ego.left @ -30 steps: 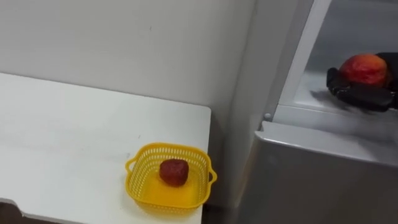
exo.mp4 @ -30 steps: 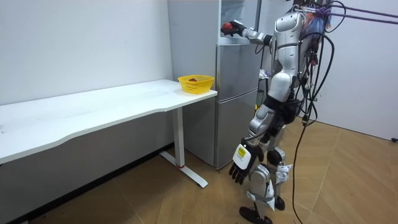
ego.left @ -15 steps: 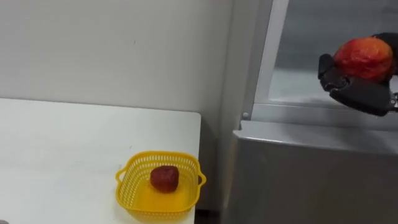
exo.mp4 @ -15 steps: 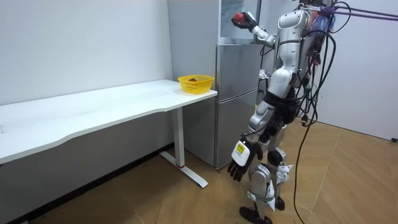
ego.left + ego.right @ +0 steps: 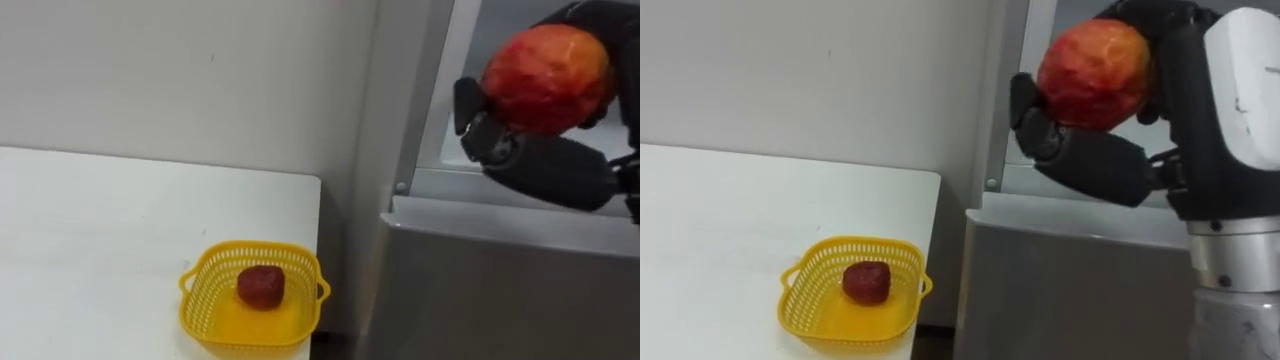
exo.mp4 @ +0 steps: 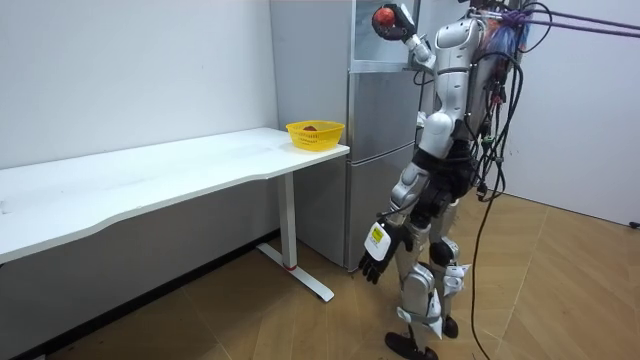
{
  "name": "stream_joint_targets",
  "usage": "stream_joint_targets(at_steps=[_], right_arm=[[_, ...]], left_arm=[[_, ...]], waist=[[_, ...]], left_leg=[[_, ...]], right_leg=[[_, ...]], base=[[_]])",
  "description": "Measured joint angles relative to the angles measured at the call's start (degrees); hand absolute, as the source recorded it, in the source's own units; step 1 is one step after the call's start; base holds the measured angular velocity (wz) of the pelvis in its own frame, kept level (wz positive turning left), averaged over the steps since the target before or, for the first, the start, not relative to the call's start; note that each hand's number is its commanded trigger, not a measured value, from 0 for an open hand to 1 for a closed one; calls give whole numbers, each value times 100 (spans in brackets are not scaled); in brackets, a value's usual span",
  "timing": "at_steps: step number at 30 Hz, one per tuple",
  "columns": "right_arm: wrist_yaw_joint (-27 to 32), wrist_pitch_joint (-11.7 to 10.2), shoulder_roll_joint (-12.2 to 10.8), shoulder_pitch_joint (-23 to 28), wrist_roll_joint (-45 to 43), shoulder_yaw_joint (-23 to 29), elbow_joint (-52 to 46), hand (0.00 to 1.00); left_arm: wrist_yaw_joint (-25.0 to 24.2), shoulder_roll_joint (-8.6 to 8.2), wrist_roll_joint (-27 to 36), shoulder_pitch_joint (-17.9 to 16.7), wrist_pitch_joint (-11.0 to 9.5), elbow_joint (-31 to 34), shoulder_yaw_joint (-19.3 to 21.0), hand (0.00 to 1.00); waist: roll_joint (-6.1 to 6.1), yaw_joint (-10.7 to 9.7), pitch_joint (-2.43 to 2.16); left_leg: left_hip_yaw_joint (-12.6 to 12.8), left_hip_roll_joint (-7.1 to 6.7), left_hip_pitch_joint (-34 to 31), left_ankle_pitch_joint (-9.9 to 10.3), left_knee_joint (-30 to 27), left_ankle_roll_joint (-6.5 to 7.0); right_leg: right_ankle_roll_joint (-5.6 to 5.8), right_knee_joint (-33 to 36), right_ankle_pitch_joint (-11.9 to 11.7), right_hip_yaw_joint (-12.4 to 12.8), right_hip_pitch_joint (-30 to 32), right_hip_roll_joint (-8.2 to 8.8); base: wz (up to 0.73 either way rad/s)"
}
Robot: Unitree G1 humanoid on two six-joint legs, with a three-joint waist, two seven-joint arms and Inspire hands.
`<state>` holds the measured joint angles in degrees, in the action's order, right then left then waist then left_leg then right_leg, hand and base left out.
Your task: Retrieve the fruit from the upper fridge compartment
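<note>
while right hand [image 5: 545, 168] grips fruit [image 5: 547, 65], room view: left hand [image 6: 372, 262] hangs

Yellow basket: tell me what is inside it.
The yellow basket holds one dark red fruit near its middle. The basket floor under that fruit is covered. The larger red-orange fruit is in the right hand, outside it.

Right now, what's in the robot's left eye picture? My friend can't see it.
The robot's right hand holds a red-orange fruit up in front of the grey fridge. Lower left, a yellow basket with a dark red fruit inside sits at a corner of the white table.
</note>
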<state>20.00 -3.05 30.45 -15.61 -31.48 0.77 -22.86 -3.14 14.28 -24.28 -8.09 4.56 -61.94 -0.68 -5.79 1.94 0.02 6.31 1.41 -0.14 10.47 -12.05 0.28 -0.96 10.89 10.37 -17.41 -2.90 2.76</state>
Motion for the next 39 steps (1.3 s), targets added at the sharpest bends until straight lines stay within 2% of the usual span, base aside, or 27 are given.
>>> stream_joint_targets(at_steps=[4,6,8,12,13,17,20,23,25,29,31,33,36,39], right_arm=[[-339,-79,-8,-1,-377,-421,-8,100],[-454,-120,-88,-1,-520,-443,-20,100],[-528,-125,-166,-7,-626,-467,-42,100],[-651,-122,-171,-55,-774,-677,-50,100],[-653,-125,-171,-100,-843,-761,-42,100],[-664,-111,-179,-370,-890,-1042,-23,100],[-714,-111,-206,-514,-1032,-1247,12,100],[-782,-95,-217,-582,-1315,-1487,176,100],[-948,-44,-225,-582,-1324,-1637,369,100],[-1154,83,-276,-741,-1244,-1800,950,100],[-1304,261,-374,-987,-1249,-1963,1481,100],[-1387,324,-378,-1050,-1252,-2038,1767,100],[-1400,391,-389,-1050,-1353,-2113,2152,100],[-1398,383,-499,-1053,-1394,-2163,2544,100]], left_arm=[[-3,0,0,170,-123,-327,-22,0],[-1,0,1,214,-133,-399,-22,0],[-3,0,2,224,-161,-488,-28,0],[-10,-3,15,206,-164,-541,-28,0],[-8,-2,16,228,-178,-541,-27,0],[11,2,25,238,-206,-546,-22,0],[-1,1,-1,242,-206,-545,-4,0],[-51,18,-2,241,-202,-515,-2,0],[-151,20,-4,244,-198,-488,-7,0],[-225,16,-8,260,-100,-497,-26,0],[-227,37,-12,254,-84,-495,-83,0],[-230,47,-11,234,-75,-495,-148,0],[-253,50,-12,248,-20,-498,-189,0],[-253,52,-11,260,26,-501,-184,0]], waist=[[9,106,30],[-5,165,33],[-28,209,28],[-124,443,46],[-147,496,62],[-254,628,25],[-269,672,21],[-276,803,35],[-295,820,46],[-330,944,64],[-356,974,79],[-368,1022,77],[-376,1122,78],[-367,1210,87]], left_leg=[[-5,-6,50,2,75,2],[-25,-8,32,3,75,3],[-24,-13,28,3,74,4],[6,-9,26,2,72,3],[4,-14,15,1,71,3],[-33,-21,-38,1,35,2],[-54,-21,-36,1,33,2],[-66,-15,-49,2,35,2],[-154,-28,-105,1,45,3],[-180,-41,-131,1,37,4],[-229,-80,-144,-6,28,6],[-267,-95,-145,-7,30,9],[-371,-119,-171,-8,21,12],[-405,-124,-179,-8,13,13]], right_leg=[[1,70,0,15,-5,-25],[1,66,0,13,-5,-23],[3,64,2,12,-5,-20],[5,54,3,0,8,-21],[5,38,3,-1,8,-24],[3,-26,0,-72,3,-29],[7,-22,-2,-130,-10,-18],[8,-22,-2,-193,-11,-8],[10,-18,-1,-327,-8,15],[11,-13,-1,-364,-2,14],[11,-9,0,-396,-7,18],[16,-9,2,-406,-13,25],[23,-10,7,-474,-16,40],[26,-12,8,-474,-21,41]], base=[[-4],[2],[2],[0],[0],[7],[8],[3],[20],[5],[7],[8],[12],[7]])
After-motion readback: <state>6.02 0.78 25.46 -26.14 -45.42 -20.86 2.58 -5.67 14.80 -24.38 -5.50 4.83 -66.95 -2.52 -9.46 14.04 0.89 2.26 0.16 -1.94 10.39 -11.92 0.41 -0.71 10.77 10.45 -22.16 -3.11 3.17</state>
